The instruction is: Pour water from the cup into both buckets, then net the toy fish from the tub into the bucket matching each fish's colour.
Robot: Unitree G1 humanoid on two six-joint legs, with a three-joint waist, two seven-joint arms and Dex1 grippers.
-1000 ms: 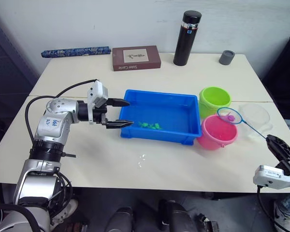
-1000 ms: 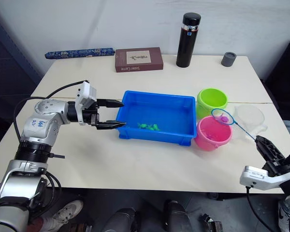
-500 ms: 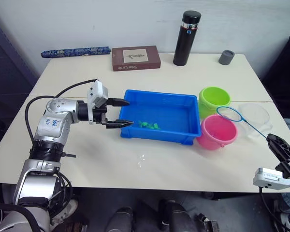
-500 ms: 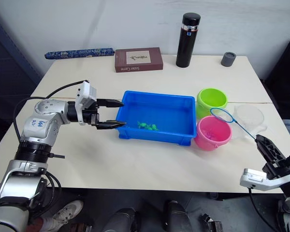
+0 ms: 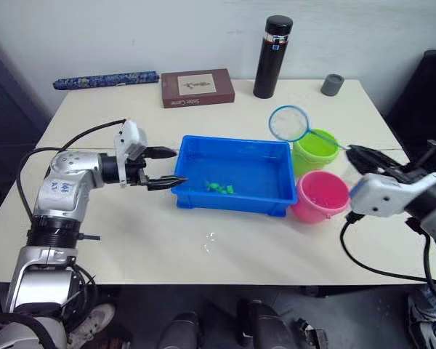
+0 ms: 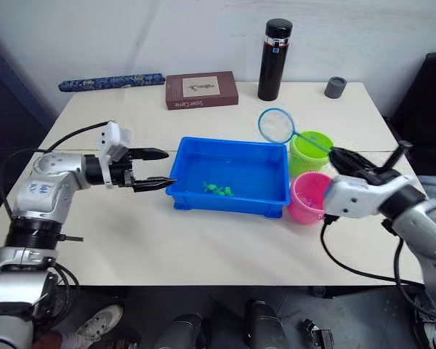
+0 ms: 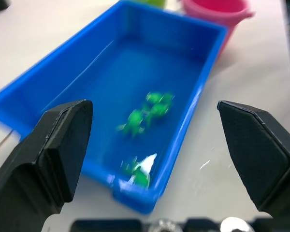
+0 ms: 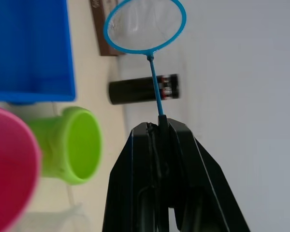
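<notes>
Right tool [image 5: 357,153] clamped on the thin stick of the net [image 5: 289,123]; hoop now raised in the air over the far right corner of the tub [image 5: 232,205], beside the green bucket [image 5: 314,150]. A second ago the hoop sat low over the pink bucket [image 5: 319,197] with a pink fish in the mesh; half a second ago the mesh already looked empty, and it looks empty now. Judgement: that pink fish has been dropped into the pink bucket, and the arm has swung inward toward the tub for another pass. Whole view has also shifted, so the camera moved as well. Left tool [image 5: 162,168] wide open, fingers either side of the tub's near left corner, apart from it, same as before; likely there to steady the tub. Remaining toy fish [image 5: 218,187] are a small green cluster on the tub floor, near the front wall; no pink ones visible there. Next catches should go to the green bucket. Worktop [image 5: 131,240] has a small wet spot in front of the tub.
</notes>
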